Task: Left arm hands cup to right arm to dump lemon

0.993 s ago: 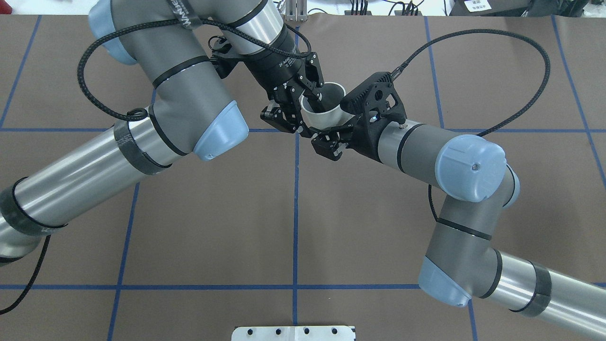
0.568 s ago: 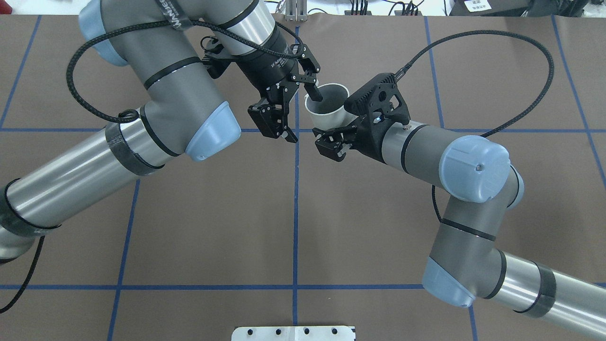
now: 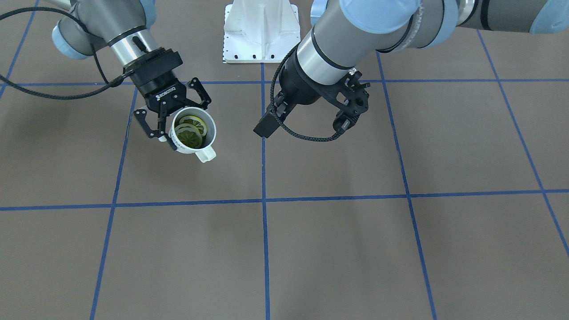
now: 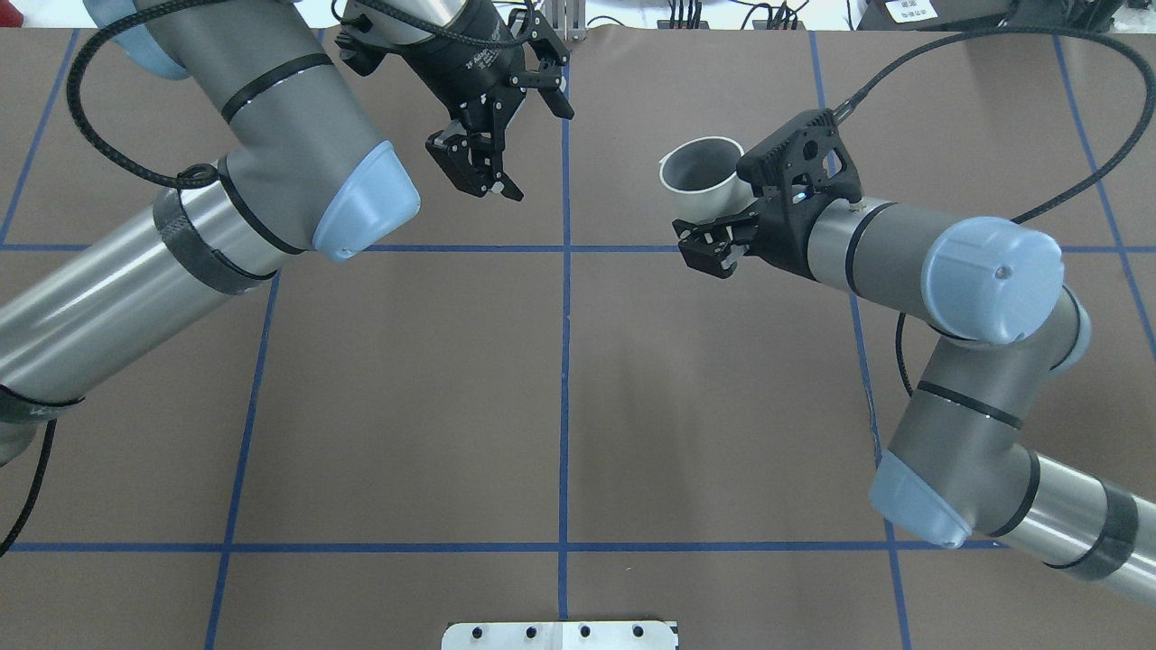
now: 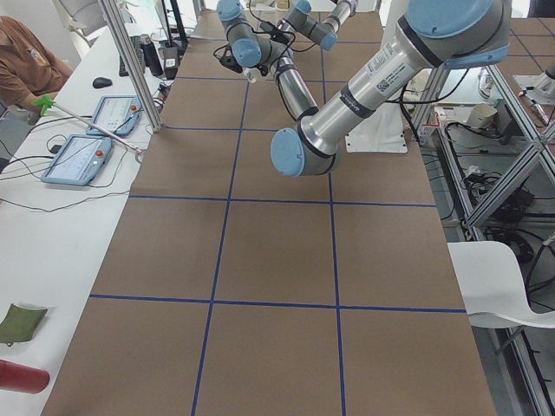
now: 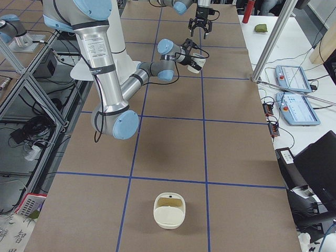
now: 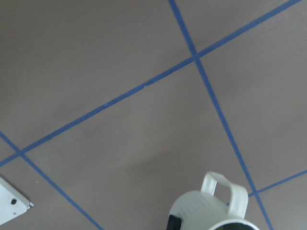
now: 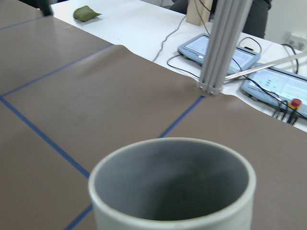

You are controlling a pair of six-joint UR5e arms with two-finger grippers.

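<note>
The white cup hangs in my right gripper, which is shut on its wall. It is held above the table, with its mouth tilted toward the far side. Yellow-green lemon slices lie inside it, and its handle points away from the gripper. In the overhead view the cup is right of the centre line, in the right gripper. My left gripper is open and empty, up at the far left of the centre line, well apart from the cup. The left wrist view shows the cup at its bottom edge. The right wrist view shows its rim.
A white bin stands on the brown mat at the table's right end. The white robot base plate is at the near edge. Tablets and a metal post stand on the far side table.
My left gripper has drawn off the cup's rim and pulled back to the far left. My right gripper has carried the cup to the right.
</note>
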